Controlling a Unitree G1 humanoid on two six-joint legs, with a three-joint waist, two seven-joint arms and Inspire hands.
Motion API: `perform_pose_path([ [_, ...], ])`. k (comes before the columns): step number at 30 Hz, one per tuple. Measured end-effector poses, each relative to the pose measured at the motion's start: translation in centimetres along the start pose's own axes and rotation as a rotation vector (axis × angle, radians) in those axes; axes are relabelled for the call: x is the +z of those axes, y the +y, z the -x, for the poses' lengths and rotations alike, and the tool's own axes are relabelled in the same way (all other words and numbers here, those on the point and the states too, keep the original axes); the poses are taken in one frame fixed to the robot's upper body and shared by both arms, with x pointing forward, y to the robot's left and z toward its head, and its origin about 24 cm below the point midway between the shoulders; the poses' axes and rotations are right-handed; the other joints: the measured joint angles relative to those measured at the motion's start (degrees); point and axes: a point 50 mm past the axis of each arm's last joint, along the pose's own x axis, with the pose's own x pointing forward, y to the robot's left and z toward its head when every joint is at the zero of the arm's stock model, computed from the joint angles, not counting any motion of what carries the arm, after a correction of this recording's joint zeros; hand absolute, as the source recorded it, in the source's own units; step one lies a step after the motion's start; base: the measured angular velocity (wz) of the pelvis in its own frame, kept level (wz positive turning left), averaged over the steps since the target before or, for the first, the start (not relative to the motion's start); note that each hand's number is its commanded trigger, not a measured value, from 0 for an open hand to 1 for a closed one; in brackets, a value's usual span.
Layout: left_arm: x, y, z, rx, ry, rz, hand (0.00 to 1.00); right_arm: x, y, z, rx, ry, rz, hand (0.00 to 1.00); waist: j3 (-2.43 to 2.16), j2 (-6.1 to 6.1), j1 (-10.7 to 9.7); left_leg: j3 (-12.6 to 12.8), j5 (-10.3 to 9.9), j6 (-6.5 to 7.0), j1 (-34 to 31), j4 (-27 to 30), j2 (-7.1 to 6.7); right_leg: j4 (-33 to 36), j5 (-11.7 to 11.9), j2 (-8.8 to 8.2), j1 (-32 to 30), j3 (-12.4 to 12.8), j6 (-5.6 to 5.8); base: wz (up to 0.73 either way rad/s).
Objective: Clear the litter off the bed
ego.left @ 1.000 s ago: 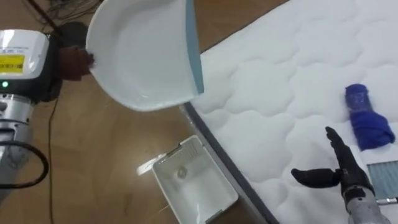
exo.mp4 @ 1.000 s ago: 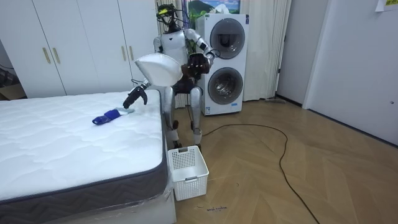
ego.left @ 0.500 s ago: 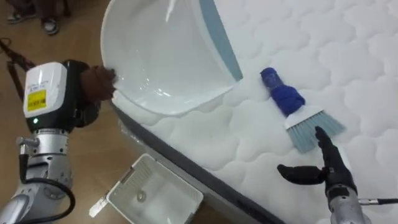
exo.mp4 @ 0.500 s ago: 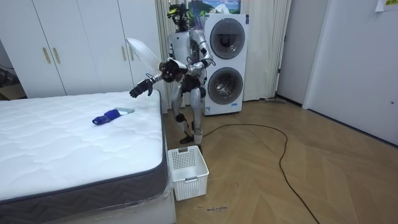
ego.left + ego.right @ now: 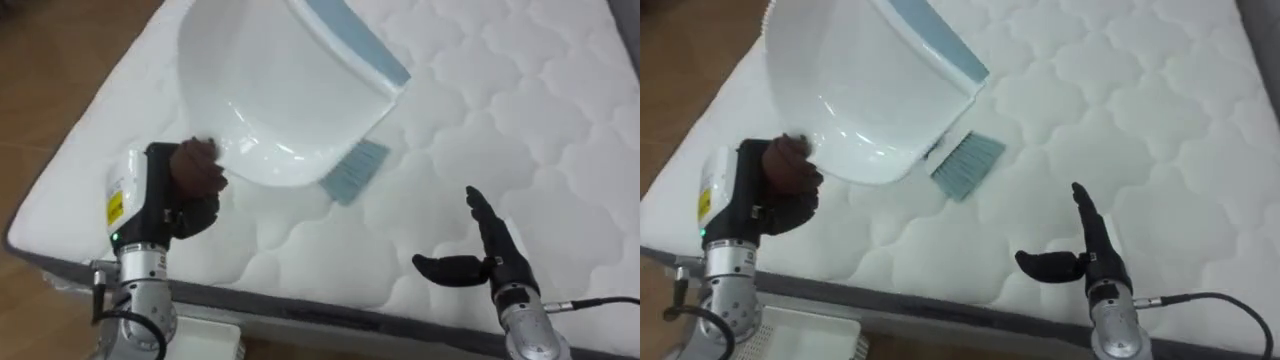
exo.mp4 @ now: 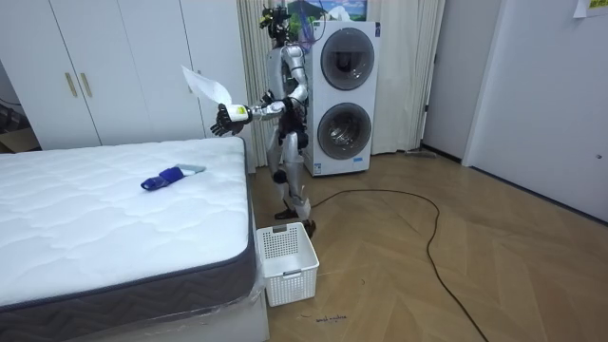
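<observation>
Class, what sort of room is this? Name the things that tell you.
Likely a home bedroom with a laundry corner: a white quilted mattress, tall white wardrobe doors, and two stacked white front-loading washing machines.

Cannot see the brush [image 5: 355,170] handle behind the dustpan [image 5: 270,90] at centre frame, the dustpan's top past the upper edge, or most of the basket [image 5: 805,338] at lower left.

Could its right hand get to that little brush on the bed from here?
Probably, with a stretch. The right hand is open over the mattress, nothing lying between it and the brush; the raised dustpan in its left hand hides the handle.
</observation>
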Motion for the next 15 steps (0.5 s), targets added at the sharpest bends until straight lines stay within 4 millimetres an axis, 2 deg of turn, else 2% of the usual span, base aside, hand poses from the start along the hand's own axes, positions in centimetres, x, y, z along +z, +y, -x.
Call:
perform_pose_path([
  [1, -0.1, -0.1, 0.0, -0.015, 0.005, 0.003, 0.0, 0.2, 0.0, 0.1, 0.009, -0.011, 0.012, 0.0, -0.01, 0.01, -0.2, -0.3, 0.2, -0.35, 0.1, -0.4, -0.04, -0.1, 0.2, 0.53, -0.5, 0.4, -0.54, -0.33],
  [3, -0.1, -0.3, 0.1, -0.032, 0.015, 0.021, 0.0, 0.1, 0.1, 0.4, 0.019, -0.017, 0.022, 0.0, -0.01, 0.0, -0.2, -0.5, 0.4, -0.7, 0.4, -0.3, 0.43, -0.2, 0.0, 1.25, -0.9, 1.2, -1.19, -0.38],
  [5, -0.3, -0.4, 0.3, -0.044, 0.025, 0.032, 0.0, 0.0, 0.1, 0.5, 0.025, -0.013, 0.02, 0.0, -0.04, -0.2, 0.3, -3.1, 0.8, -1.34, 1.3, -0.3, 0.18, -0.2, -0.3, 2.38, -1.3, 3.7, -1.73, -0.63],
  [7, -0.6, -0.4, 0.8, -0.045, 0.046, 0.043, 0.0, 0.2, 0.0, 0.6, 0.031, -0.021, 0.016, 0.0, -0.19, -0.11, 1.6, -11.0, 1.2, -1.97, 2.0, -0.1, -0.66, -0.1, -0.5, 4.53, -1.8, 7.9, -2.53, -0.92],
  [8, -0.7, -0.4, 1.0, -0.045, 0.048, 0.044, 0.0, 0.2, 0.0, 0.6, 0.032, -0.023, 0.017, 0.0, -0.25, -0.01, 1.6, -13.2, 1.2, -1.97, 2.0, 0.1, -0.86, -0.1, -0.4, 4.88, -1.7, 9.0, -2.7, -0.87],
  [9, -0.8, -0.5, 1.2, -0.051, 0.055, 0.045, 0.0, 0.3, 0.0, 0.6, 0.036, -0.024, 0.017, 0.0, -0.31, 0.07, 1.8, -18.8, 1.2, -1.96, 2.0, 0.3, -1.7, -0.1, -0.1, 5.95, -1.6, 11.0, -3.2, -0.86],
  [10, -1.0, -0.6, 1.6, -0.057, 0.069, 0.05, 0.0, 0.2, 0.1, 0.6, 0.043, -0.019, 0.018, 0.0, -0.34, 0.09, 2.1, -24.6, 1.2, -1.9, 2.1, 0.9, -3.14, 0.1, 0.0, 6.69, -1.4, 13.3, -3.48, -0.85],
  [11, -1.1, -0.7, 1.8, -0.061, 0.078, 0.058, 0.0, 0.1, 0.1, 0.6, 0.044, -0.017, 0.019, 0.0, -0.3, 0.02, 2.2, -27.3, 1.0, -1.71, 2.0, 0.9, -4.42, 0.1, 0.1, 6.84, -1.3, 14.6, -3.54, -0.85],
  [12, -1.3, -0.9, 2.1, -0.071, 0.088, 0.065, 0.0, 0.1, 0.0, 0.6, 0.042, -0.015, 0.018, 0.0, -0.2, -0.22, 2.4, -31.3, 0.4, -0.73, 1.9, -0.2, -7.83, 0.4, 0.2, 6.93, -1.3, 17.3, -3.42, -0.89],
  [13, -1.3, -1.2, 2.3, -0.084, 0.093, 0.069, 0.0, 0.1, 0.0, 0.6, 0.044, -0.012, 0.021, 0.0, -0.24, -0.15, 2.9, -32.3, 0.0, -0.19, 1.9, -2.8, -10.17, 0.7, 0.4, 7.24, -1.4, 19.3, -3.19, -0.91],
  [15, -1.4, -1.3, 2.4, -0.088, 0.101, 0.083, 0.0, 0.0, 0.3, 0.7, 0.056, -0.007, 0.015, 0.0, -0.38, -0.14, 2.9, -31.7, -0.3, -0.31, 3.0, -4.6, -10.56, 1.0, 0.5, 8.11, -1.5, 20.9, -3.01, -0.7],
])
